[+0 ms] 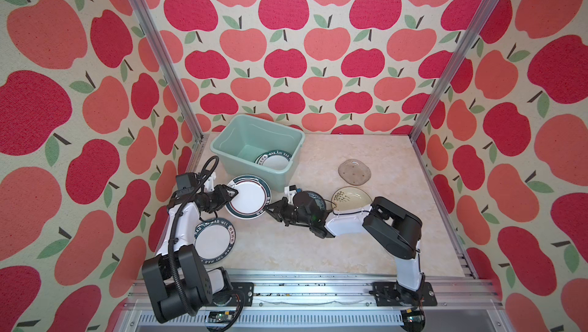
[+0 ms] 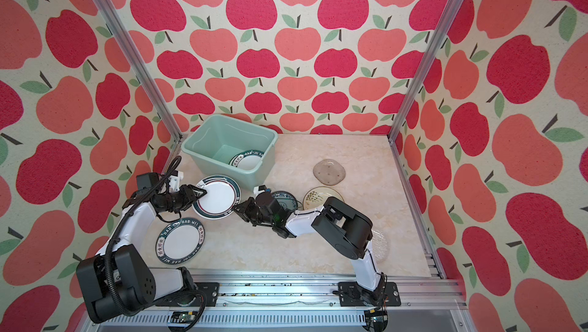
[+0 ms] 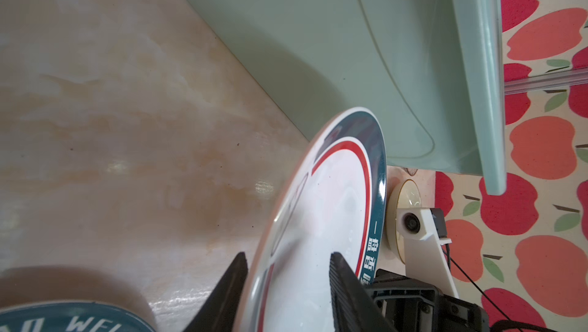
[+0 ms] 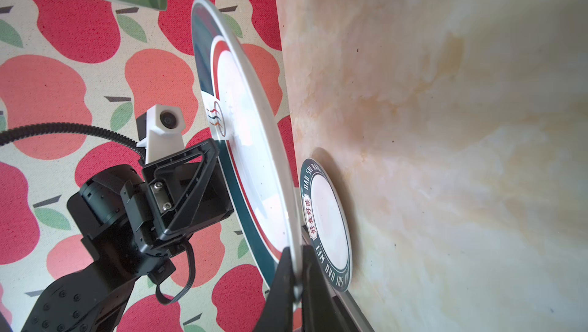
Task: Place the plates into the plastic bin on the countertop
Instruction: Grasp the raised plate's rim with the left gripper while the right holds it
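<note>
Between the two grippers: green-and-red-rimmed plate held clear of the countertop, apparently mid-handover.
Nearer than the fingers, a lettered plate lies flat, untouched. The right gripper pinches the raised plate's rim tight. The left gripper straddles the opposite rim, grip not confirmable, presumably taking over because the plastic bin stands upright on the left arm's side. Just beyond the fingers, that bin holds a similar plate.
</note>
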Controlling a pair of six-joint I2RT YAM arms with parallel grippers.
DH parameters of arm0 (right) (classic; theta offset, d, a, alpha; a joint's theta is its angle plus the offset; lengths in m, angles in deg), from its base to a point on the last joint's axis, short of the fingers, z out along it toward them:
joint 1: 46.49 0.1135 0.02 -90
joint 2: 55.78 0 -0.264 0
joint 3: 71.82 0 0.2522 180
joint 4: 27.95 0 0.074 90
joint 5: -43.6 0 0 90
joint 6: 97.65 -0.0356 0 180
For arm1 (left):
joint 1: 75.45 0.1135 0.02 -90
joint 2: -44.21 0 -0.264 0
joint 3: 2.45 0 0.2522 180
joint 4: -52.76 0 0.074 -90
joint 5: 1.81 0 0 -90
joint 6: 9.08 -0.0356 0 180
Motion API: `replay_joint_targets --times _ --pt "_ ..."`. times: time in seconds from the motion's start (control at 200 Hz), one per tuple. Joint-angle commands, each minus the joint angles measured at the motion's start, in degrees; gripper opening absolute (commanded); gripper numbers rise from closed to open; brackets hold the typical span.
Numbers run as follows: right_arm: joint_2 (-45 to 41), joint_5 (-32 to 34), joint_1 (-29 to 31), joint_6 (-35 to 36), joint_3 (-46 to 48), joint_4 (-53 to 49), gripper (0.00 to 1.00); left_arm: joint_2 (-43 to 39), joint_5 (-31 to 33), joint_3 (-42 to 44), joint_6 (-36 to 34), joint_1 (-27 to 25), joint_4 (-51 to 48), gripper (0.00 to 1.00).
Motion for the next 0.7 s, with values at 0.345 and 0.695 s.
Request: replay_joint_targets --times 0.345,0.695 --pt "-11.1 -4.5 -1.2 13.0 -2.3 -17.2 0.0 -12.1 -5.7 5.9 10.8 -1.3 3.4 0.14" --pt "-14.8 -4.0 -1.5 16.5 -1.7 -20.4 0.02 -22.3 0.2 10.6 19.7 -5.9 7.3 0.0"
